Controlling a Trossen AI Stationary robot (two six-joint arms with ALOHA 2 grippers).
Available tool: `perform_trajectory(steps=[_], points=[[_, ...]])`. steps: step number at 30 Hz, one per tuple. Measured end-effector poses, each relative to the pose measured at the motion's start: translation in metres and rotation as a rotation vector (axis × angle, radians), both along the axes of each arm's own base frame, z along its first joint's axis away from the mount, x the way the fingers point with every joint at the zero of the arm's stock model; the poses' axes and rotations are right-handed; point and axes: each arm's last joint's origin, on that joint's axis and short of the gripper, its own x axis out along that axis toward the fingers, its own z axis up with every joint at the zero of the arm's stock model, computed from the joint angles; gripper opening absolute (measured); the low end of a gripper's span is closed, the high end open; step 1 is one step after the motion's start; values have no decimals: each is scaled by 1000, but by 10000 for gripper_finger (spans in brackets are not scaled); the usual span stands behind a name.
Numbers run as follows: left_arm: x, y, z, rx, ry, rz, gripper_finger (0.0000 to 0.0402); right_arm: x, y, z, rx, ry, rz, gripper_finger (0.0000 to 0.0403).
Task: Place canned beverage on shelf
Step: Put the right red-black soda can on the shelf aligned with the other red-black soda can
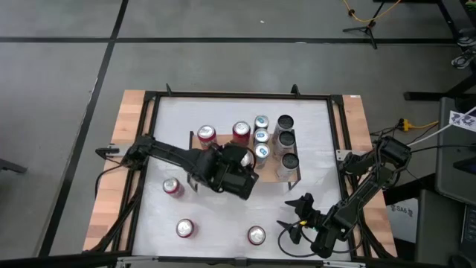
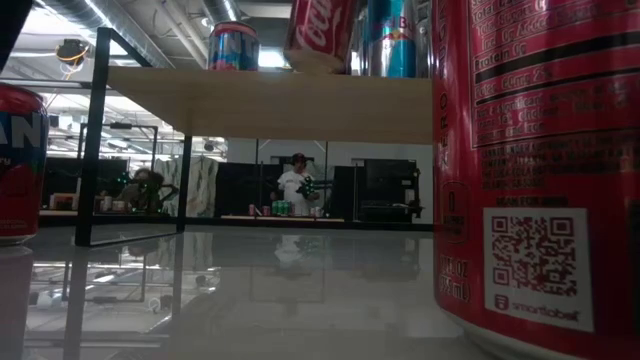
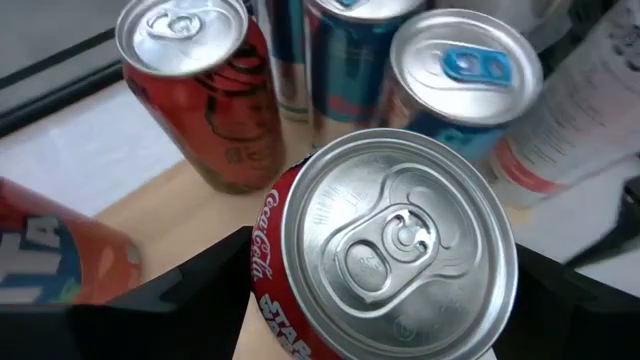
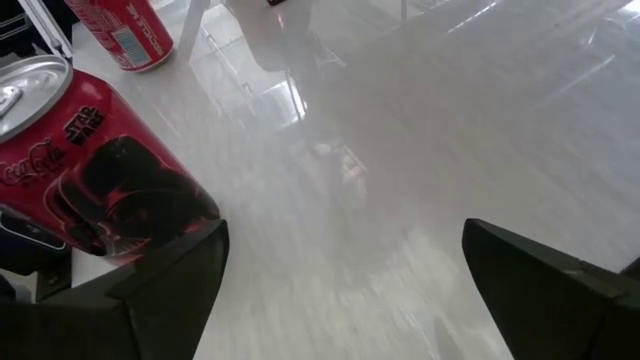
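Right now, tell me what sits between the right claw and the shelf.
Nothing: in the high view only bare white tabletop lies between the open right claw and the shelf. The nearest loose can stands off to the side.

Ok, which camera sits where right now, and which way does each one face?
High view: overhead, straight down on the table, shelf and both arms.
Low view: at tabletop height, level under the shelf toward the room; no arm shows.
Left wrist view: on the left arm, facing the Coca-Cola can between the left gripper fingers.
Right wrist view: on the right arm, facing bare tabletop past the open right gripper.
Shared: high and left wrist views both show the shelf's cans.
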Motion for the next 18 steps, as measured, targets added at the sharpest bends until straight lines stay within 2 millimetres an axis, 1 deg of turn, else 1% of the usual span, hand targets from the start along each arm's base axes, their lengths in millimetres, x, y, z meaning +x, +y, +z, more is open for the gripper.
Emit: perform_trajectory(steps=[3, 6, 10, 13, 18], points=[[1, 7, 0, 5, 18, 4, 304, 0, 0, 0, 0, 0, 0, 392], [0, 8, -1, 19, 37, 8, 304, 0, 0, 0, 0, 0, 0, 392], [-5, 3, -2, 33, 68, -6, 304, 0, 0, 0, 0, 0, 0, 392], [-10, 0, 2, 37, 74, -18, 304, 0, 0, 0, -1, -5, -2, 392], [-26, 4, 22, 36, 31, -25, 304, 1, 1, 1, 13, -17, -3, 392]])
